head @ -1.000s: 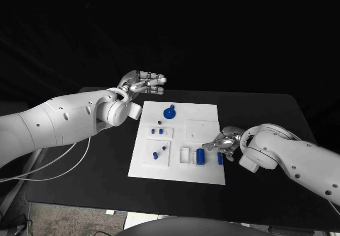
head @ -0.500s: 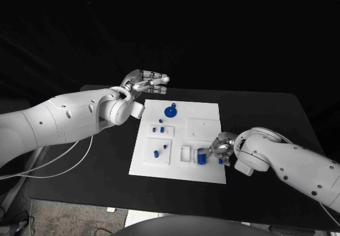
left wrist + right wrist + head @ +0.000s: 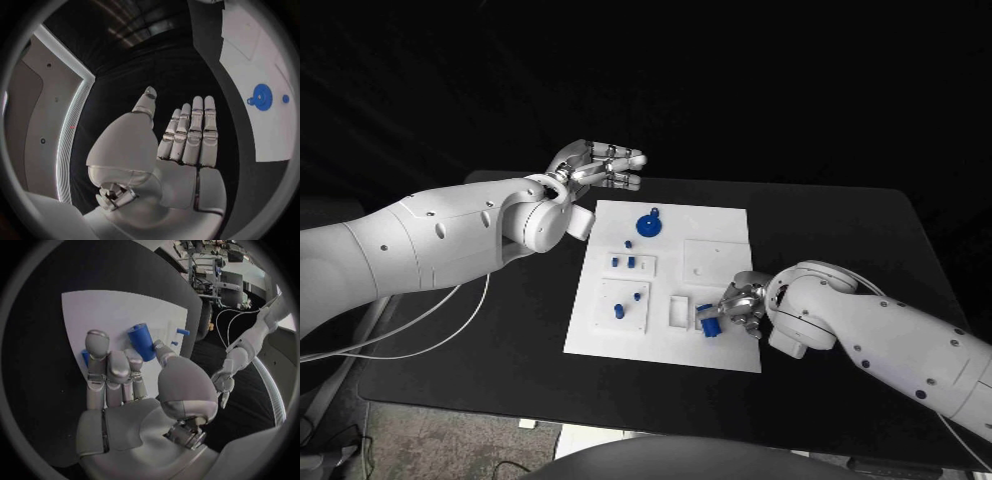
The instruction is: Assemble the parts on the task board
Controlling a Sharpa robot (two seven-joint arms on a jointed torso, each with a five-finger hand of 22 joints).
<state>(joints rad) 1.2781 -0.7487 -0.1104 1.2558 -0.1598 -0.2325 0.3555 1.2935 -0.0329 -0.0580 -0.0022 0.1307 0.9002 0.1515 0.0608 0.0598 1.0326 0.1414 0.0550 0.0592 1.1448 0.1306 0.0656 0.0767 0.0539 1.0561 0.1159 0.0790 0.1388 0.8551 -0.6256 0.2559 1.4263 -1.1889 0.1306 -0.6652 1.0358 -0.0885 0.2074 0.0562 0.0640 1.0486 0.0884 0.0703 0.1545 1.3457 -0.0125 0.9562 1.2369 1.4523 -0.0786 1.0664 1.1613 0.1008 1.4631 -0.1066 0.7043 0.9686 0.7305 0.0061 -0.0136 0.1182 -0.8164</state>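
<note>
My right hand (image 3: 741, 305) lies over the near right part of the board (image 3: 718, 225), thumb and fingers closing around a blue cylinder (image 3: 142, 341), though I cannot tell whether I truly grip it. My left hand (image 3: 599, 166) hangs above the worktop (image 3: 834, 225) just past the board's far left corner, fingers straight and together, holding nothing. A blue knob (image 3: 648, 227) sits near the board's far edge.

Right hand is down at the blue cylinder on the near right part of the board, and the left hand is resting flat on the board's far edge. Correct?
Not quite. The left hand is raised off the task board, beyond its far left corner, holding nothing, as the head view shows. The right hand is at the blue cylinder.
</note>
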